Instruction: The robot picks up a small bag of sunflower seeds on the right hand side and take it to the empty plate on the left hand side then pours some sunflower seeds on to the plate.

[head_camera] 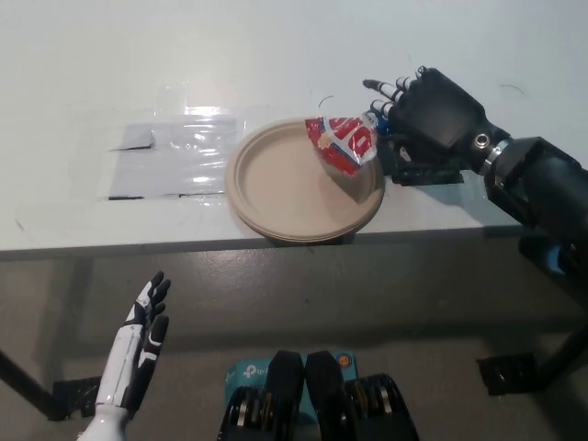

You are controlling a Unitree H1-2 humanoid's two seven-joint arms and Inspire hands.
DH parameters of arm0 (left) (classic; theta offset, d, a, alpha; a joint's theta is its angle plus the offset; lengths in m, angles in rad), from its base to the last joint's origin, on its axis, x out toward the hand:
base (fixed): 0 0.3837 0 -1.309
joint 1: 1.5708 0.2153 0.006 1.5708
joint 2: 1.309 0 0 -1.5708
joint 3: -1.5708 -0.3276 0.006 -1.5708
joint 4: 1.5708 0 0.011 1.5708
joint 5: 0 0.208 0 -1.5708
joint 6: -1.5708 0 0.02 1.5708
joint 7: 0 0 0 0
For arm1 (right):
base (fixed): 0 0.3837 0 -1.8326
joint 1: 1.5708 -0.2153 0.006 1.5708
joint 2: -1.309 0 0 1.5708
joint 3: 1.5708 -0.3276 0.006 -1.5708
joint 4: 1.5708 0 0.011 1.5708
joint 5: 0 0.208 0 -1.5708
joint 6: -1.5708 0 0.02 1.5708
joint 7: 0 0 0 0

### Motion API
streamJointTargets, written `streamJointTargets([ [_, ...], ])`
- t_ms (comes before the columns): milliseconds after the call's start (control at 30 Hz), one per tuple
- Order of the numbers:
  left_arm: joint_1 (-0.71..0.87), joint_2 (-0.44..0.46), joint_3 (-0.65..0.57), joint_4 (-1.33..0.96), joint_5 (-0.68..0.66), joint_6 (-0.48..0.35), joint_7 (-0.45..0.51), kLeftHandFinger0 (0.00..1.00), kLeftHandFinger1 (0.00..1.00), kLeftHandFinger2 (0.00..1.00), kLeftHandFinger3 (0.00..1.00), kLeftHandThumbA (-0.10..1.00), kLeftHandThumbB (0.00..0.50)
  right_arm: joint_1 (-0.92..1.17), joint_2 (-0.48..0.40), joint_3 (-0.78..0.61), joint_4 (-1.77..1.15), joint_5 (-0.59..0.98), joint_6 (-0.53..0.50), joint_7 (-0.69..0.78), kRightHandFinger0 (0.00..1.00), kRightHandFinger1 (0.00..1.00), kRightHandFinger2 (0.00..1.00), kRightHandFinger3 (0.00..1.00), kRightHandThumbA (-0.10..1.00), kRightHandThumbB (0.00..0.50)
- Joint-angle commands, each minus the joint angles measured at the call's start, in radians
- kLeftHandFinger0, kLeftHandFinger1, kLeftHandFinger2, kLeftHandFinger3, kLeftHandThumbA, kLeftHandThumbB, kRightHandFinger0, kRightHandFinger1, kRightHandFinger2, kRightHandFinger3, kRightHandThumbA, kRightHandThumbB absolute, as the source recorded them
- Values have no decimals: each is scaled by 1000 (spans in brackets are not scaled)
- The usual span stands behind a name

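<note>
Holding the bag of sunflower seeds [342, 141] over the right part of the plate [285, 197]

At right of centre in the frame the black right hand [424, 124] has its fingers clamped on the right end of the red and white bag, which hangs tilted above the tan plate's right rim; whether it touches the plate cannot be told. The plate sits near the front edge of the white surface [276, 55], just right of a clear plastic sheet [175, 156] lying flat at left of centre. The white left hand [138, 344] rests at the lower left of the frame, below the surface's edge, its fingers apart and holding nothing
</note>
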Motion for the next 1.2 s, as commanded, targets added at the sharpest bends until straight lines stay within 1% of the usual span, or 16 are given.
streamJointTargets([
  [0,-13,15,-9,-8,10,-32,2,1000,1000,1000,1000,1000,116,-96,-38,-6,-49,-51,72,-54,0,247,760,490,-100,303],
  [67,-16,16,-10,1,22,-48,11,1000,1000,1000,1000,1000,113,-101,-39,-13,-57,-47,59,-30,0,250,771,517,-100,288],
  [133,-16,16,-12,2,31,-55,14,1000,1000,1000,1000,1000,109,-106,-40,-13,-63,-56,60,-38,0,248,765,491,-100,278],
  [300,-21,14,-13,8,40,-64,19,1000,1000,1000,1000,1000,111,-117,-36,1,-59,-92,78,-76,0,203,734,431,-100,318],
  [367,-22,16,-11,8,43,-63,18,1000,1000,1000,1000,1000,112,-121,-27,15,-48,-110,91,-98,0,203,748,417,-100,305],
  [467,-23,15,-9,2,40,-60,15,1000,1000,1000,1000,1000,107,-131,-12,40,-12,-138,114,-138,0,174,711,426,-100,283],
  [533,-22,14,-8,1,38,-58,14,1000,1000,1000,1000,1000,112,-136,-6,52,2,-147,117,-152,0,119,657,381,-100,284],
  [600,-26,15,-9,5,44,-61,16,1000,1000,1000,1000,1000,111,-153,5,93,36,-182,145,-191,0,29,585,290,-100,296],
  [667,-25,14,-8,4,39,-60,13,1000,1000,1000,1000,1000,109,-160,11,114,43,-194,152,-184,0,42,590,234,-100,287],
  [700,-26,13,-8,5,39,-61,14,1000,1000,1000,1000,1000,110,-164,15,125,51,-201,159,-193,0,19,552,214,-100,305],
  [833,-24,13,-8,1,35,-60,12,1000,1000,1000,1000,1000,100,-172,25,150,61,-211,169,-201,0,0,469,112,-79,305],
  [967,-26,12,-8,3,35,-64,13,1000,1000,1000,1000,1000,105,-172,28,166,64,-223,178,-210,0,0,455,116,-100,323],
  [1033,-27,14,-6,6,34,-69,14,1000,1000,1000,1000,1000,111,-171,31,167,66,-215,168,-197,0,0,427,137,-100,304],
  [1100,-28,15,-7,0,35,-60,11,1000,1000,1000,1000,1000,116,-168,31,161,67,-208,162,-193,0,0,430,103,-100,310],
  [1133,-30,14,-8,3,39,-63,13,1000,1000,1000,1000,1000,115,-168,28,164,67,-214,167,-203,0,0,411,177,-100,312],
  [1167,-30,14,-7,3,39,-62,13,1000,1000,1000,1000,1000,115,-169,29,164,68,-216,168,-208,0,0,400,180,-100,313],
])
